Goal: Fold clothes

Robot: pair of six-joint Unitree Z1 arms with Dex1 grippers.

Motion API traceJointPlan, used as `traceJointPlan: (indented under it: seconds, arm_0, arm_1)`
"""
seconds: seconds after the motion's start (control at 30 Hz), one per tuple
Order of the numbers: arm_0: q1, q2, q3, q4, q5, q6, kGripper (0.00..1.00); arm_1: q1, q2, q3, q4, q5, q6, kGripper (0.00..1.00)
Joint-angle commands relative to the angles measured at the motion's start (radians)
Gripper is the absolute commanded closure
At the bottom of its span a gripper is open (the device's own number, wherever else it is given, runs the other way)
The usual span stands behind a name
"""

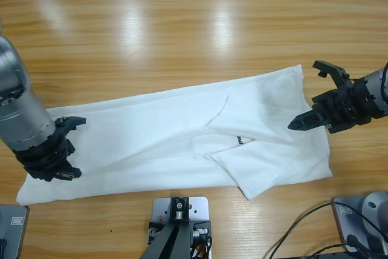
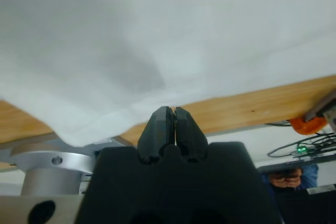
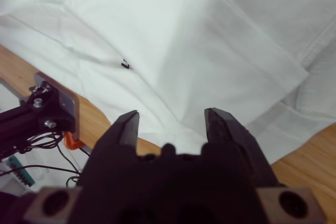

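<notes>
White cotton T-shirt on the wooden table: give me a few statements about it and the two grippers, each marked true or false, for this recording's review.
1. The white cotton T-shirt lies partly folded on the long wooden table. True.
2. The right gripper has its black jaws shut on the cloth. False: its jaws stand open above the shirt's right end, holding nothing.
3. The left gripper has its jaws closed together at the shirt's left end. True.
4. The small dark lettering is completely hidden by a fold. False: part of it shows at a fold edge.
5. The shirt hangs over the table's far edge. False: it lies near the front edge.
</notes>
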Motion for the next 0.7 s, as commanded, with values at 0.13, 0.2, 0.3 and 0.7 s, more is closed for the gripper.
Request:
traceJointPlan:
  seconds: [0.13,0.2,0.3,0.7]
  arm_0:
    - [-0.032,-0.151,0.006,-0.048,0.164,-0.016,1.0]
    - [-0.049,-0.123,0.005,-0.055,0.158,-0.017,1.0]
    - [-0.063,-0.098,-0.001,-0.055,0.156,-0.013,1.0]
    - [-0.099,-0.069,0.004,-0.055,0.152,0.006,1.0]
  arm_1:
    - [0.014,0.012,-0.012,-0.073,-0.126,0.019,0.742]
    - [-0.02,0.056,-0.048,-0.006,-0.156,0.046,0.523]
    - [-0.021,-0.002,-0.047,0.056,-0.183,0.165,0.485]
    - [0.032,0.147,-0.032,-0.052,-0.306,0.124,0.307]
